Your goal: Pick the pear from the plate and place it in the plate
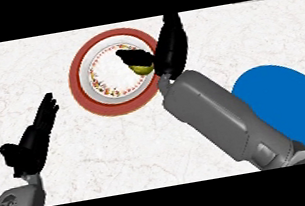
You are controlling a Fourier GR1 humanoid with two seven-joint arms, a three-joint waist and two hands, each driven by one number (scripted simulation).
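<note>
Two plates, one pear and two hands share a white marble counter (118, 146). The red-rimmed plate (86, 93), its white centre ringed with a band of small coloured flecks, lies toward the far middle of the counter. The blue plate (298, 106), plain and with nothing on its visible face, lies near the right edge, partly covered by the right forearm (218, 119).

The single pear (142, 68), yellow-green, is at the right inner side of the red-rimmed plate, mostly hidden by the right hand (165, 47). That hand reaches in over the plate's right rim, its thumb (133, 56) curled across the top of the fruit and the other fingers standing on the far side, but the pear is not pinched between them. Whether the pear rests on the plate or is just clear of it cannot be told from this view.

The left hand (31, 140) shows at the lower left, well apart from both plates, fingers straight and pointing up the counter, holding nothing.
</note>
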